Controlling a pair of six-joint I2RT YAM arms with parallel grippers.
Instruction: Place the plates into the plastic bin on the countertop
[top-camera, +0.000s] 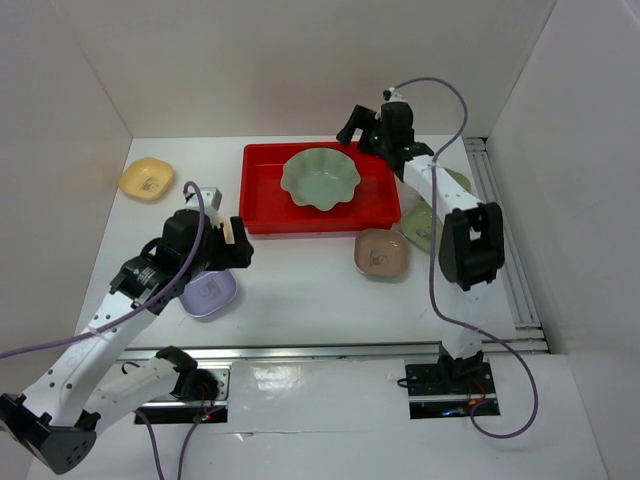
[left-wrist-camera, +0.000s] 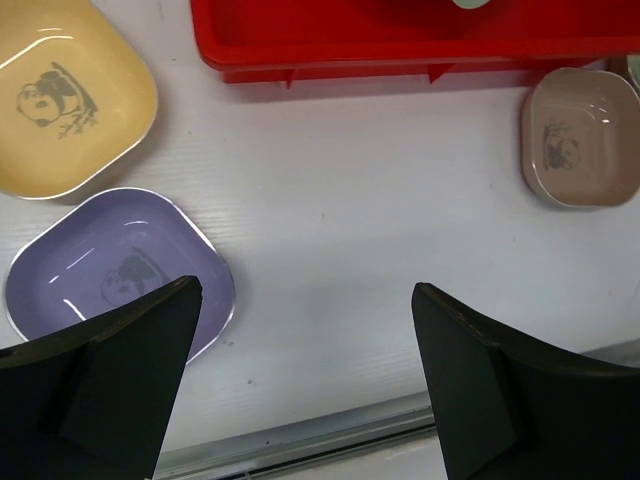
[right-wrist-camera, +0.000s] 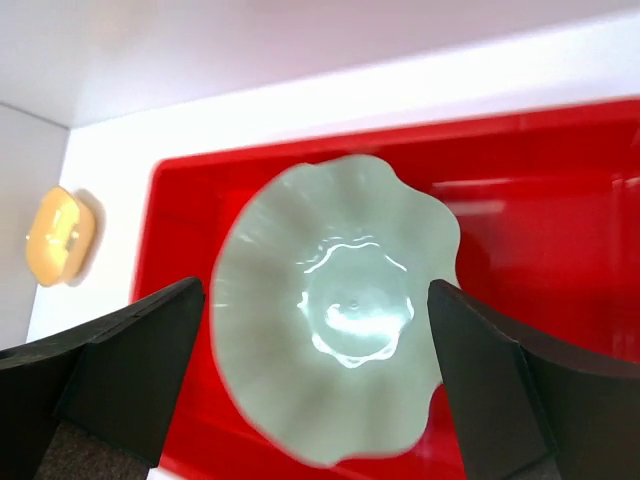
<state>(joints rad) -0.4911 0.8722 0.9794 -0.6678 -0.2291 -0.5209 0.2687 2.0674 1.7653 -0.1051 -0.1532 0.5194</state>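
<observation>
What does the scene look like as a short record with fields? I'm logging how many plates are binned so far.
in bin: scalloped dish, lying in the red bin
on countertop: yellow dish, lavender dish, pink dish, light green dish
left gripper: open, above the lavender dish's edge
right gripper: open, above the scalloped dish, holding nothing

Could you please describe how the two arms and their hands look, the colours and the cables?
Both arms, left arm and right arm, have white links with black joints. Each hand, left hand and right hand, has two black wedge-shaped fingers. A thin purple cable runs along each arm.
</observation>
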